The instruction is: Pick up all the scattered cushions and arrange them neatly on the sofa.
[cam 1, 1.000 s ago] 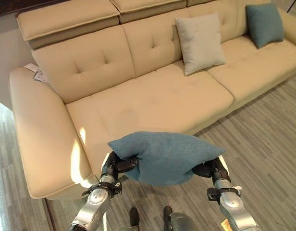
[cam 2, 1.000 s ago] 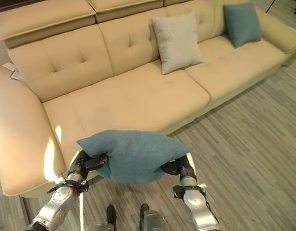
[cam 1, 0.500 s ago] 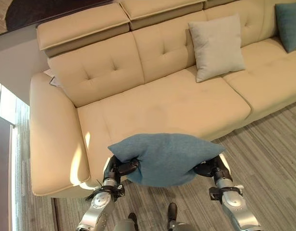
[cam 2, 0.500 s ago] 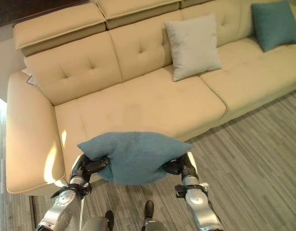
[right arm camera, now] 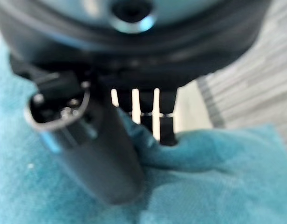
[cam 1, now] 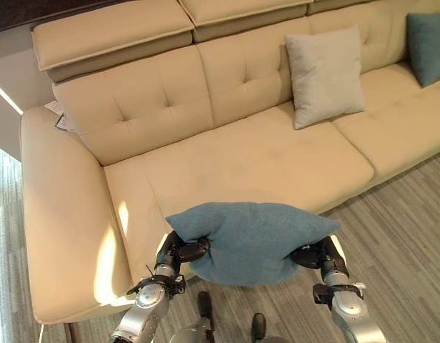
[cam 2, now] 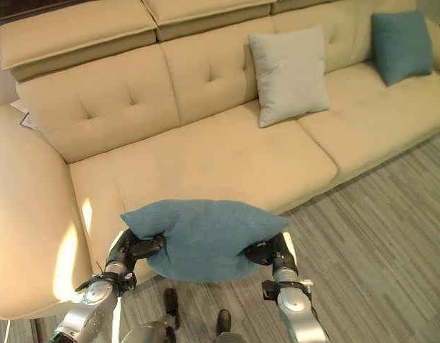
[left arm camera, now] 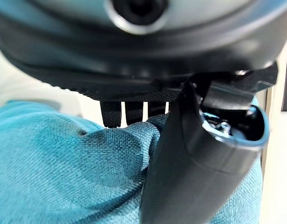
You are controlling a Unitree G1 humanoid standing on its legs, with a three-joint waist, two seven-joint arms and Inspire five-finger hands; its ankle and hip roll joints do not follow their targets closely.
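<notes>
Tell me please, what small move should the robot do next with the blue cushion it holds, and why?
Probably carry the blue cushion forward over the sofa seat and lower it. The left hand and the right hand pinch its two ends, and it hangs in front of the seat edge, above the floor. The left seat is bare, while a grey cushion and a second blue cushion lean against the backrest.

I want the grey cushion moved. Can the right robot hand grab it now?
Probably not. The right robot hand is pinching the blue cushion, as is the left robot hand. The grey cushion leans on the sofa backrest, well beyond the hands.
</notes>
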